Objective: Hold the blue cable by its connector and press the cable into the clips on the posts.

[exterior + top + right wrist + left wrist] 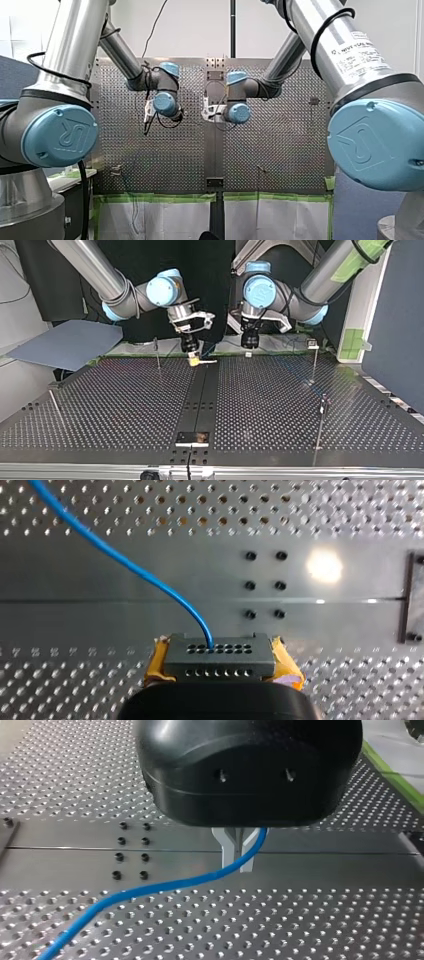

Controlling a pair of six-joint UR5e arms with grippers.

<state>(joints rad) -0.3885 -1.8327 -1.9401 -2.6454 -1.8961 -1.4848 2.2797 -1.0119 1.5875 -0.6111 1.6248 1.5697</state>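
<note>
Our right gripper (220,661) clamps the connector (220,652), anchoring the blue cable (125,562) for routing. It passes between our left gripper's fingers, which look closed on it.

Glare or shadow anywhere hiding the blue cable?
Right wrist view: one glare spot on the table, clear of the cable and connector. Left wrist view: even light, cable plain. Top view: dim, cable hard to make out.
</note>
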